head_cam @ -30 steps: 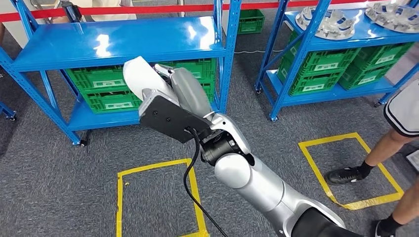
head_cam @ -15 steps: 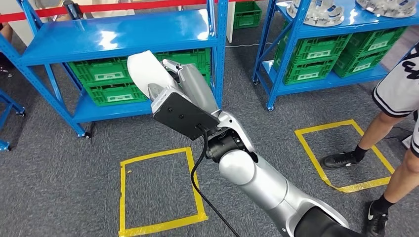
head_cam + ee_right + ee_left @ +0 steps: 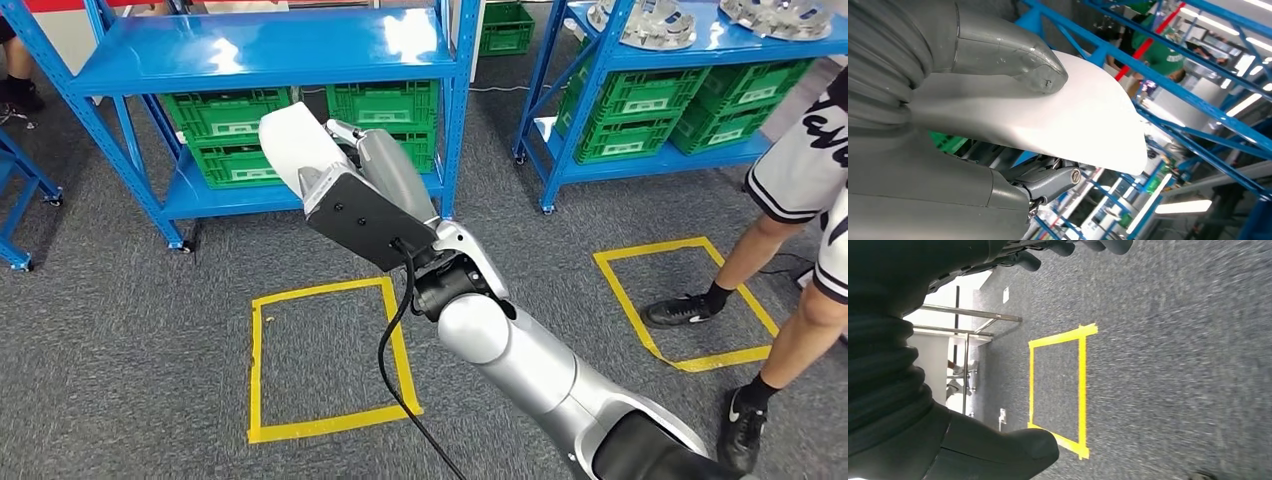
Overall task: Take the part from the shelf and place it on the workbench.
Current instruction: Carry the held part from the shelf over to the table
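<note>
The part is a smooth white curved shell [image 3: 288, 143]. My right hand [image 3: 368, 192] holds it raised in front of me, above the grey carpet, before the left blue shelf [image 3: 270, 50]. In the right wrist view the thick grey thumb [image 3: 1008, 52] presses on top of the white part [image 3: 1083, 122] and darker fingers support it from beneath. My left hand [image 3: 948, 440] hangs over the carpet with its fingers apart and nothing in it.
Two blue shelf racks stand ahead with green crates [image 3: 225, 140] on the lower levels. Metal disc parts [image 3: 645, 22] lie on the right rack [image 3: 640, 165]. Yellow tape squares [image 3: 325, 360] mark the carpet. A person's legs [image 3: 790, 300] stand at the right.
The whole picture has shifted as the camera moved; the shelves sit higher in view and the person's legs are closer. My right hand still holds the white part.
</note>
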Robot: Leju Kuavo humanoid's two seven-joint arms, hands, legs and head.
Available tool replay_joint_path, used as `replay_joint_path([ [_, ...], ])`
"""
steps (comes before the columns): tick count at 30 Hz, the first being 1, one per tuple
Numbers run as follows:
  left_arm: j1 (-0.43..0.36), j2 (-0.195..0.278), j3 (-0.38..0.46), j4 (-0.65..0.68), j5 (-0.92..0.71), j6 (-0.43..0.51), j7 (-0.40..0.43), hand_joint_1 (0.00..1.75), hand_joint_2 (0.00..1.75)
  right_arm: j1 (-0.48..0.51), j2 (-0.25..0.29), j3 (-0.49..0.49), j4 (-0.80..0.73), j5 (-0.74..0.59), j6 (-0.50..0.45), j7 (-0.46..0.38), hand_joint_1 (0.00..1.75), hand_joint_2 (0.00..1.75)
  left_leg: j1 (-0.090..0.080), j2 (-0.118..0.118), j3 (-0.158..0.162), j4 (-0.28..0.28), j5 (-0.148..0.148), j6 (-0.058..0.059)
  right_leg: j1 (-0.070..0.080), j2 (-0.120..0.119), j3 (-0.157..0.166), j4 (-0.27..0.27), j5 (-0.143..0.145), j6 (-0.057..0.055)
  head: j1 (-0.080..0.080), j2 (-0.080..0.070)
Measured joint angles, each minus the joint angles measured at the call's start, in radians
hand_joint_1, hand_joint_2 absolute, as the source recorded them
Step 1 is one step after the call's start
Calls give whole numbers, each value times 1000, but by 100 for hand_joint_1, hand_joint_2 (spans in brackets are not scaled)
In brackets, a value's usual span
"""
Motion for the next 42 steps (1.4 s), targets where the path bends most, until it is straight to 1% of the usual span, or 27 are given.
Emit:
replay_joint_path([
  [2, -1, 0, 0, 0, 2, 0, 0, 0, 175, -2, 1, 2, 4, 0, -2, 0, 175, 175, -4, -1, -27, 0, 23, -1, 7, 2, 84, -83, 48, -18, 0, 0],
  [4, -1, -4, 0, 0, 3, 0, 1, 0, 175, -7, 3, 2, 5, 0, -5, 0, 175, 175, -5, -1, -42, -1, 43, -7, 18, 4, 198, -237, 42, -41, 0, 0],
  [6, -2, -6, 0, 1, 3, 1, 5, 0, 175, -12, 5, 2, 5, 0, -7, 1, 175, 175, -1, 0, -46, -9, 64, -19, 28, 6, 250, -326, 24, -50, 2, 0],
  [8, -1, -5, 0, 2, 2, 2, 10, 0, 175, -14, 6, 2, 7, 1, -7, 3, 175, 175, 1, 0, -49, -21, 80, -32, 27, 4, 243, -344, 46, -52, 5, 0],
  [9, -1, -5, 0, 2, 2, 3, 13, 0, 175, -14, 8, 2, 8, 1, -7, 4, 175, 175, 1, -1, -55, -15, 67, -37, 24, 3, 236, -353, 60, -57, 6, 0],
  [11, 0, -6, 0, 3, 2, 5, 17, 0, 175, -15, 11, 2, 9, 2, -7, 5, 175, 175, 1, -3, -76, 50, -15, -46, 17, 0, 213, -364, 92, -65, 2, 0],
  [13, 0, -4, 0, 4, 2, 6, 17, 0, 175, -15, 12, 2, 11, 3, -6, 6, 175, 175, 2, -3, -99, 173, -102, -56, 16, -1, 179, -359, 117, -67, 1, 0],
  [14, -1, -3, 0, 4, 2, 6, 17, 0, 175, -13, 12, 2, 12, 3, -5, 6, 175, 175, 2, -3, -102, 226, -114, -60, 16, -1, 159, -353, 128, -66, 1, 0],
  [16, -1, -2, 0, 4, 1, 6, 14, 0, 175, -11, 12, 2, 15, 3, -4, 6, 175, 175, 5, -3, -73, 255, -75, -66, 13, -3, 117, -338, 149, -61, 1, 0],
  [17, -1, -1, 0, 3, 0, 6, 12, 0, 175, -11, 12, 2, 15, 2, -4, 6, 175, 175, 6, -3, -35, 221, -50, -69, 11, -4, 95, -328, 159, -57, 2, 0],
  [18, -3, -1, 0, 3, -1, 6, 10, 0, 175, -10, 12, 2, 15, 2, -4, 6, 175, 175, 7, -3, 18, 159, -49, -72, 10, -3, 75, -316, 168, -51, 1, 0],
  [20, -6, -1, 0, 2, -4, 6, 8, 0, 175, -10, 11, 0, 14, 2, -5, 6, 175, 175, 5, -8, 101, 40, -83, -62, 11, -4, 49, -297, 183, -40, 4, 0],
  [21, -7, 0, 0, 1, -5, 6, 7, 0, 175, -11, 11, 0, 14, 2, -6, 6, 175, 175, 2, -10, 117, 8, -102, -52, 12, -5, 44, -294, 191, -34, 6, 0],
  [23, -7, -1, 0, 2, -8, 5, 7, 0, 175, -10, 8, -1, 15, 2, -6, 6, 175, 175, 1, -8, 104, -3, -91, -28, 11, -4, 40, -296, 207, -23, 6, 0],
  [24, -7, -1, 0, 2, -9, 4, 7, 0, 175, -10, 5, -1, 16, 2, -6, 7, 175, 175, 2, -6, 95, -2, -80, -18, 10, -1, 34, -291, 198, -16, 5, 0],
  [25, -7, -2, 0, 2, -9, 3, 7, 0, 175, -9, 2, -1, 16, 2, -6, 8, 175, 175, 4, -3, 83, -3, -66, -9, 9, 2, 24, -267, 164, -9, 6, 0],
  [28, -7, -1, 0, 1, -11, 1, 7, 0, 175, -7, -4, -1, 17, 2, -6, 13, 175, 175, 6, 1, 33, -4, -21, -1, 3, 5, -14, -99, 7, 7, 9, 0],
  [29, -7, -1, 0, 1, -14, 0, 5, 0, 175, -6, -6, -1, 17, 2, -7, 15, 175, 175, 6, 2, 14, -3, -8, -1, 2, 5, -19, -42, -15, 9, 9, 0],
  [31, -6, -1, 0, 1, -22, -3, -6, 0, 175, -2, -10, -1, 17, 3, -12, 18, 175, 175, 5, 3, -23, -3, 19, -3, 2, 6, 11, -1, 15, 7, 9, 0],
  [32, -6, -1, 0, 1, -26, -5, -11, 0, 175, 0, -11, -2, 17, 2, -17, 18, 175, 175, 5, 3, -40, -3, 31, -6, 3, 6, 51, -30, 46, 2, 9, 0],
  [33, -6, -1, -1, 1, -29, -7, -16, 0, 175, 2, -12, -3, 17, -1, -23, 16, 175, 175, 5, 3, -53, -3, 44, -8, 5, 6, 109, -91, 60, -6, 9, 0],
  [34, -6, -1, -1, 1, -30, -8, -18, 0, 175, 2, -13, -4, 17, -4, -30, 13, 175, 175, 4, 3, -60, -2, 54, -13, 9, 5, 176, -173, 49, -14, 9, 0],
  [36, -5, -2, -1, 1, -31, -8, -21, 0, 175, 4, -13, -9, 16, -11, -41, 6, 175, 175, 4, 3, -65, -3, 73, -24, 17, 3, 269, -303, 4, -28, 10, 0],
  [37, -5, -2, -1, 1, -32, -8, -22, 0, 175, 5, -14, -11, 15, -15, -44, 4, 175, 175, 4, 4, -64, -7, 82, -32, 20, 3, 284, -334, -7, -33, 12, 0],
  [39, -3, -1, -1, 2, -32, -8, -23, 0, 175, 8, -16, -15, 16, -33, -39, 9, 175, 175, 7, 4, -68, -15, 91, -46, 19, 3, 275, -345, 9, -46, 14, 0],
  [41, -2, -2, -1, 2, -32, -8, -22, 0, 175, 11, -16, -18, 16, -66, -19, 23, 175, 175, 8, 2, -88, 28, 44, -55, 16, 5, 262, -354, 33, -61, 10, 0],
  [42, -2, -2, -1, 2, -32, -8, -22, 0, 175, 14, -16, -20, 16, -83, -8, 29, 175, 175, 9, 1, -106, 82, 0, -57, 15, 6, 254, -354, 42, -66, 8, 0],
])
